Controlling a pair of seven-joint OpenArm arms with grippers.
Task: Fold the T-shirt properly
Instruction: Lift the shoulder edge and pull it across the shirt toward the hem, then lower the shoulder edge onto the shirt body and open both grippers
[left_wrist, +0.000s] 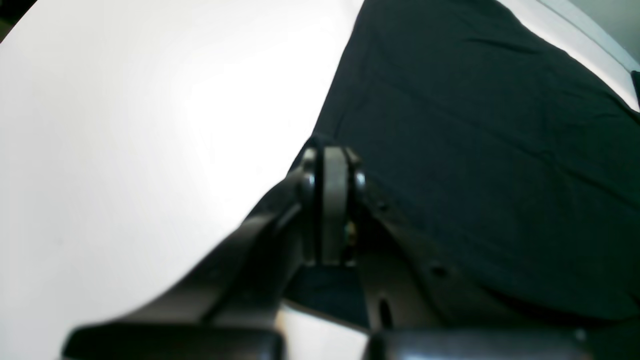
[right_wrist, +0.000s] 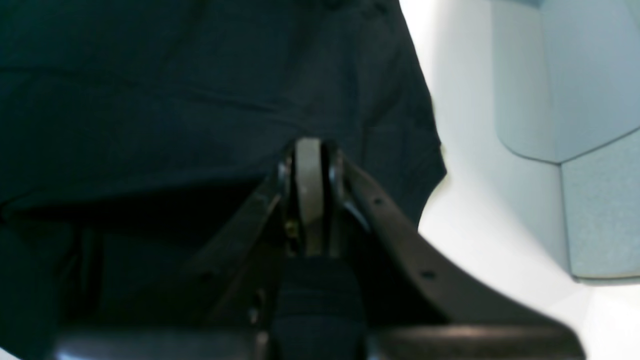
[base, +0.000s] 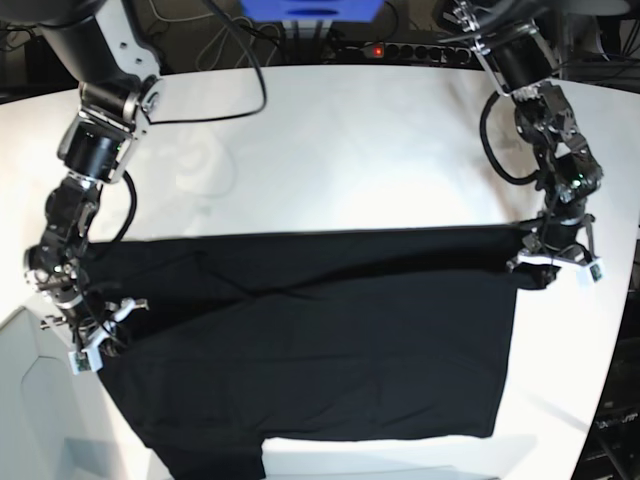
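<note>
Across the near half of the white round bench (base: 330, 150) lies the large black short-sleeved cloth T-shirt (base: 320, 340), spread mostly flat with a few creases. At its far corner on the base view's right, the left hand (base: 556, 258) is pinched together on the fabric edge. On the opposite side, the right hand (base: 95, 335) is likewise clamped on the shirt's edge.

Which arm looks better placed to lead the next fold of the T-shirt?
Neither clearly. The left gripper and right gripper each pinch an opposite side edge of the T-shirt, jaws closed on cloth, so a joint pull seems likeliest.
</note>
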